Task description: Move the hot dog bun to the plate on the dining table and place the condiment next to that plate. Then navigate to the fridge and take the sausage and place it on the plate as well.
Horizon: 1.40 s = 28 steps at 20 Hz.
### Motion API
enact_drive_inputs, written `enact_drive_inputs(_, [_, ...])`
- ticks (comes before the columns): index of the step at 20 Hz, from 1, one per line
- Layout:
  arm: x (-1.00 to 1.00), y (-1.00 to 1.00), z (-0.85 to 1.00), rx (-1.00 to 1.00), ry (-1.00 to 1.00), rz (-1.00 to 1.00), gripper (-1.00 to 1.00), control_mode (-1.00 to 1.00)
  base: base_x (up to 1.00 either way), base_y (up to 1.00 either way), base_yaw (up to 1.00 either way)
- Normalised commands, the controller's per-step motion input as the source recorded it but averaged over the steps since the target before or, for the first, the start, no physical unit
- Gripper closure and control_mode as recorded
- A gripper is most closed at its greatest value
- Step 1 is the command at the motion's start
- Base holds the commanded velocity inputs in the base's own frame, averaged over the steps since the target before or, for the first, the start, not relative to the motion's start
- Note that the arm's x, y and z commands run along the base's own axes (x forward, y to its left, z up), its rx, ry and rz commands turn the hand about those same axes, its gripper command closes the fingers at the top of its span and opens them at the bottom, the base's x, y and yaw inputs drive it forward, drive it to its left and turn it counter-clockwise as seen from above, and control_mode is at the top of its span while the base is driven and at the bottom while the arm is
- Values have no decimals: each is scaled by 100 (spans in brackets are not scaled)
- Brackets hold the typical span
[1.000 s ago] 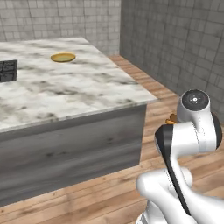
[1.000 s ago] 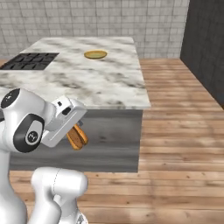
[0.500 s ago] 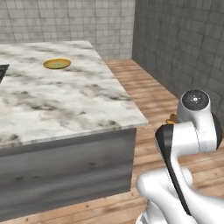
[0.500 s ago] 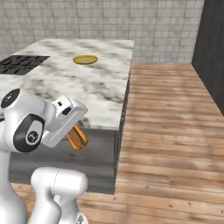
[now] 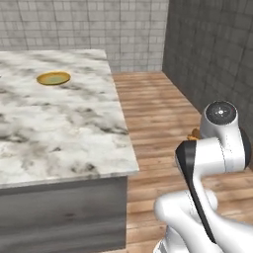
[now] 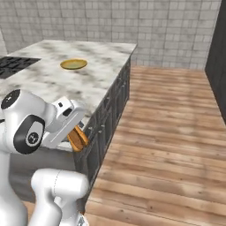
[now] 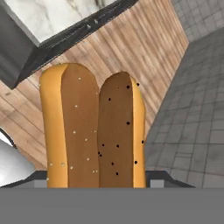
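Note:
The tan-orange hot dog bun (image 7: 94,131) stands upright in the hand view, its split facing the camera, with my gripper shut on it. In the right base view, the bun (image 6: 79,139) hangs from my gripper (image 6: 73,132) beside the corner of the dining table (image 6: 103,59), below its top. A sliver of the bun (image 5: 193,133) peeks from behind the arm in the left base view. The yellow-gold plate (image 5: 53,78) (image 6: 73,64) lies far back on the marble top (image 5: 64,133). The condiment, fridge and sausage are out of view.
A black cooktop (image 6: 13,66) is set into the island at the left. Wooden floor (image 6: 167,145) stretches to the right of the island. Grey tiled walls (image 5: 207,54) close the room behind and to the right, and the right-hand wall looks dark at the right edge.
The whole scene has shifted in both base views, so the base has moved around the island's corner. The bun has stayed in the gripper, and the arm's pose looks the same.

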Motion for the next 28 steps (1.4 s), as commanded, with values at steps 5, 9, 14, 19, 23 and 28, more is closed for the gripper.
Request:
enact_drive_inputs(5, [0, 0, 0, 0, 0, 0, 100, 100, 76, -89, 27])
enact_drive_inputs(9, [0, 0, 0, 0, 0, 0, 100, 100, 75, -88, 28])
enact_drive_inputs(14, [0, 0, 0, 0, 0, 0, 100, 100, 77, -83, 30])
enact_drive_inputs(19, [0, 0, 0, 0, 0, 0, 100, 100, 78, -74, 35])
enact_drive_inputs(23, [0, 0, 0, 0, 0, 0, 100, 100, 76, -69, 39])
enact_drive_inputs(28, [0, 0, 0, 0, 0, 0, 100, 100, 78, -67, 40])
